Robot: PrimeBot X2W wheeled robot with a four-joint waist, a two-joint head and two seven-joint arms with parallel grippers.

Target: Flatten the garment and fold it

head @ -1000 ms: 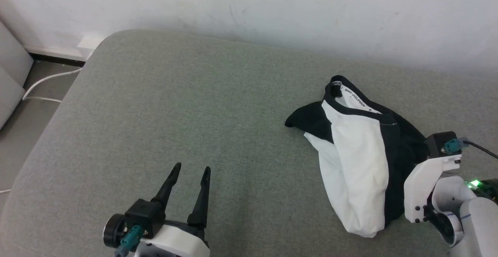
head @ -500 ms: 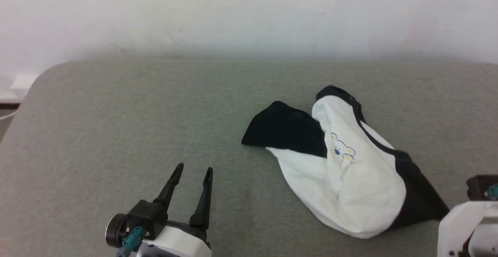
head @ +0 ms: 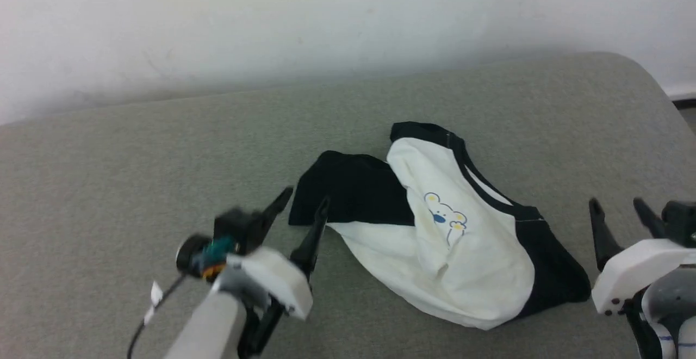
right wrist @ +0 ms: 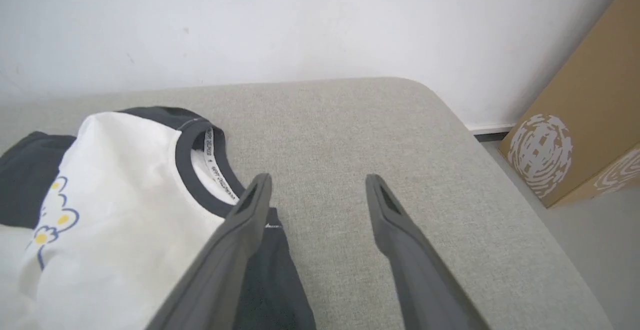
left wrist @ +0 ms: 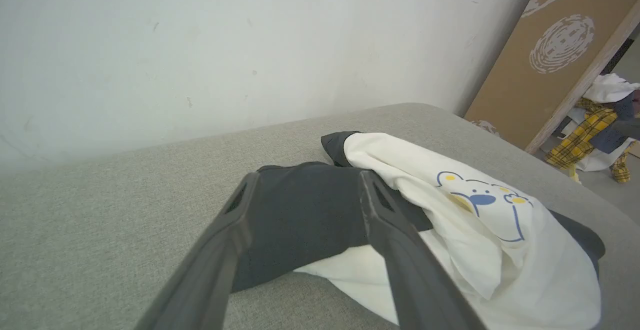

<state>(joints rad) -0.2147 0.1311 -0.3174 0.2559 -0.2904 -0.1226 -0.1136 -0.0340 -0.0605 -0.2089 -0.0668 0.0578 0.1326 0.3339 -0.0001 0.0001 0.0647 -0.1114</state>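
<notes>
Head view: the garment [head: 467,261] is lying bunched on the surface [head: 163,158] between my left gripper [head: 306,197] and right gripper [head: 615,204], both spread wide and holding nothing. Left wrist view: my fingers [left wrist: 390,240] are framing the black sleeve [left wrist: 300,215]; right wrist view: they are pointing just beside the collar [right wrist: 195,170]. Flattening is only starting, I judge; the next move calls for pinching opposite edges.

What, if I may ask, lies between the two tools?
The garment lies between the left tool and the right tool, on the grey cushion, in the head view.
</notes>
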